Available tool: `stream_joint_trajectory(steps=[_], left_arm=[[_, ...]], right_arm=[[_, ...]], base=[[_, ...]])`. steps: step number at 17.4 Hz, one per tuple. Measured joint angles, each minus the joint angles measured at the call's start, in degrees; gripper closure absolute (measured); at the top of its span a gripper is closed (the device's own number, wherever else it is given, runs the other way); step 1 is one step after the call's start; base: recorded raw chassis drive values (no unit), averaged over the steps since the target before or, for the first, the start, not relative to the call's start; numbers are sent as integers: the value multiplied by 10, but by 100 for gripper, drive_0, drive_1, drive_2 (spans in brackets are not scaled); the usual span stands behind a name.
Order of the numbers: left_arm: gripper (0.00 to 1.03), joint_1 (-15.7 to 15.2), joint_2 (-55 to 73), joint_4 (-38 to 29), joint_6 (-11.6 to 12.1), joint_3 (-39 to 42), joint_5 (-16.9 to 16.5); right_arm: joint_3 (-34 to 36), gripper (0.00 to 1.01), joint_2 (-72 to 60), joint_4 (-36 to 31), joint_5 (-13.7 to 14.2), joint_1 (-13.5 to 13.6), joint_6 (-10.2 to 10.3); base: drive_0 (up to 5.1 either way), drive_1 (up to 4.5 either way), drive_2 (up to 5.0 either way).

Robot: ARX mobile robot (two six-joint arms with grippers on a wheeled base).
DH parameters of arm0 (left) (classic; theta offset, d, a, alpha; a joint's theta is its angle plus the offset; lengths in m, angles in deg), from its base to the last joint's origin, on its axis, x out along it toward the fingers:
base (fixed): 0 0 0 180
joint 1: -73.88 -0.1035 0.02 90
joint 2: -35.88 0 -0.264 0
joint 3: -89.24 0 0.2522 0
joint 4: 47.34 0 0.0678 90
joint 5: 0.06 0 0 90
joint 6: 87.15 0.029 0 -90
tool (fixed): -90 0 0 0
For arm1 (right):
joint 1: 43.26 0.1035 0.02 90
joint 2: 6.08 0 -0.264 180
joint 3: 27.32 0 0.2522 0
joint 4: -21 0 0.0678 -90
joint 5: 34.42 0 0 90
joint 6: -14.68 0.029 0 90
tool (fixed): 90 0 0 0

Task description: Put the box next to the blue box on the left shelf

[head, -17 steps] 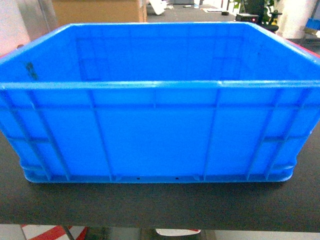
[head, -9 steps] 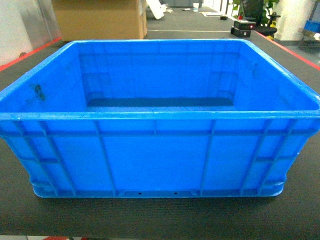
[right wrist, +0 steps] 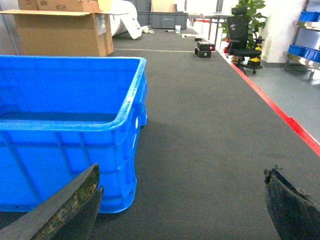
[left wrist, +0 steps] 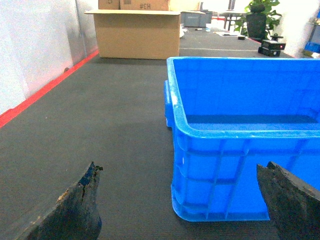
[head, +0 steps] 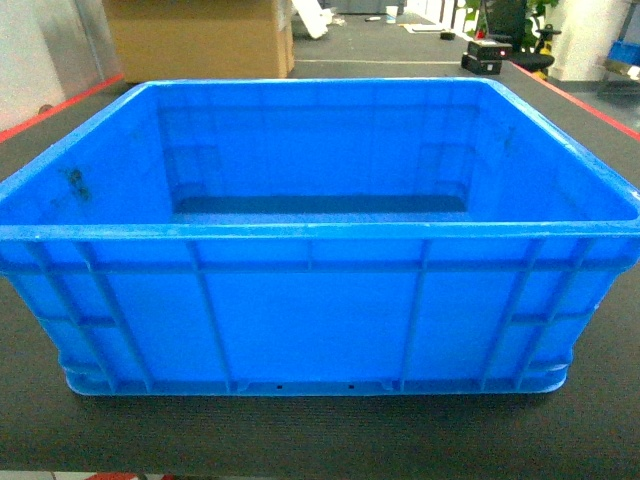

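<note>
**Big blue box sits on the dark mat, both grippers wide open**

On the far left there is a pale wall, and a red line [left wrist: 42,90] runs along the left edge of the dark mat [left wrist: 115,125]. At the far end of the mat, toward its back left corner, stands a brown cardboard box [left wrist: 136,31].

The left gripper [left wrist: 182,200] is low and close to the camera. Its two dark, worn fingers [left wrist: 75,207] are spread far apart — wide open, with nothing between them. They point at the near left corner of the box [head: 320,300], but they do not touch it.

The box is big, bright blue and open on top. It sits flat on the mat, in the middle of the head view, and fills most of it. It has a thick rim and ribs going up and down its sides. Nothing can be seen inside it. There is a small dark smudge on its left inner wall.

The right gripper [right wrist: 185,202] is also low and wide open. Its left finger [right wrist: 70,205] is in front of the near right corner of the box; I cannot tell if they touch. Its other finger is well out over bare mat.

Farther right, another red line [right wrist: 280,112] marks the right edge of the mat. Past the far end stand a black office chair [right wrist: 240,35] and a green plant [right wrist: 250,12] — both well away from the box.
</note>
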Motion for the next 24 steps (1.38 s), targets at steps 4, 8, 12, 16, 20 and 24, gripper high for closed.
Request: stream_joint_trajectory(steps=[4, 8, 12, 16, 20, 24], left_arm=[[5, 0, 0, 0, 0, 0, 0], [5, 0, 0, 0, 0, 0, 0], [5, 0, 0, 0, 0, 0, 0], [5, 0, 0, 0, 0, 0, 0], [5, 0, 0, 0, 0, 0, 0], [5, 0, 0, 0, 0, 0, 0]], right_arm=[[0, 3, 0, 0, 0, 0, 0], [0, 3, 0, 0, 0, 0, 0], [0, 3, 0, 0, 0, 0, 0], [0, 3, 0, 0, 0, 0, 0], [0, 3, 0, 0, 0, 0, 0], [0, 3, 0, 0, 0, 0, 0]], base=[[0, 0, 0], [0, 0, 0], [0, 0, 0], [0, 0, 0], [0, 0, 0], [0, 0, 0]])
